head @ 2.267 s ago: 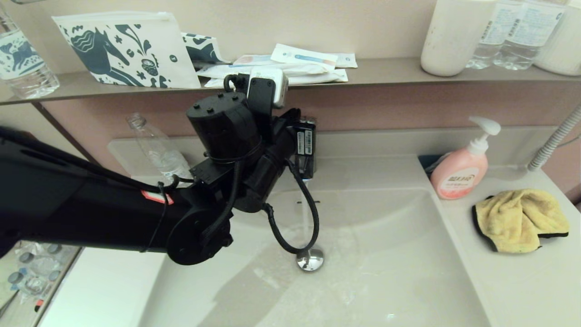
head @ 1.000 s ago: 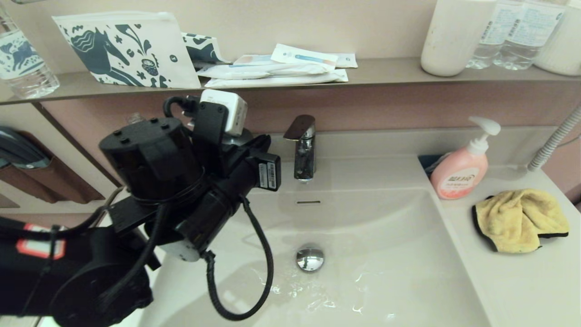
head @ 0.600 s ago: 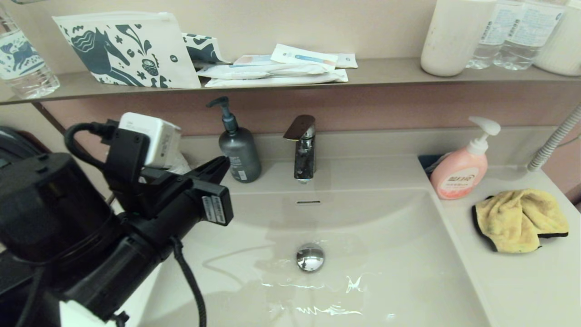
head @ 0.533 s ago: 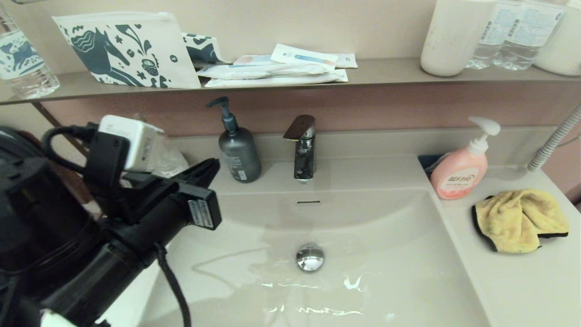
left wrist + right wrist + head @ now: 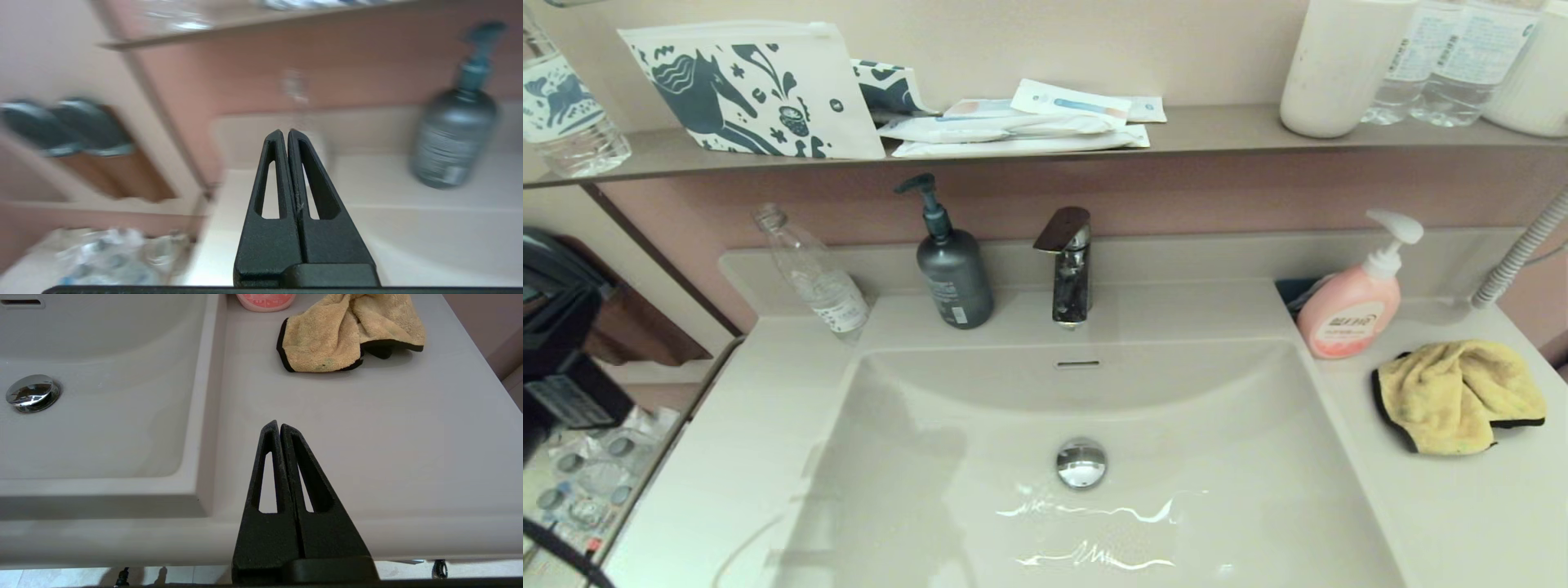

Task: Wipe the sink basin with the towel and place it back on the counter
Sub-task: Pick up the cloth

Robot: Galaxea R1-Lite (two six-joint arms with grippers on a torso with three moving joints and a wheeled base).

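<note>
The mustard-yellow towel (image 5: 1458, 394) with black trim lies crumpled on the cream-white counter (image 5: 1462, 506) right of the sink basin (image 5: 947, 457). Water stands in the basin around the chrome drain plug (image 5: 1081, 463). In the right wrist view the towel (image 5: 347, 332) lies beyond my right gripper (image 5: 278, 425), which is shut and empty above the counter's front part (image 5: 367, 457). My left gripper (image 5: 284, 132) is shut and empty, drawn back at the left of the sink; only part of that arm (image 5: 560, 359) shows in the head view.
A chrome faucet (image 5: 1068, 265), a grey pump bottle (image 5: 952, 269) and a clear plastic bottle (image 5: 813, 273) stand behind the basin. A pink soap dispenser (image 5: 1352, 306) stands next to the towel. A brown-grey shelf (image 5: 1217, 131) with pouches and bottles runs above.
My left arm has pulled back from the faucet to the left and almost out of the head view. Water now lies rippling in the basin. The towel has not moved.
</note>
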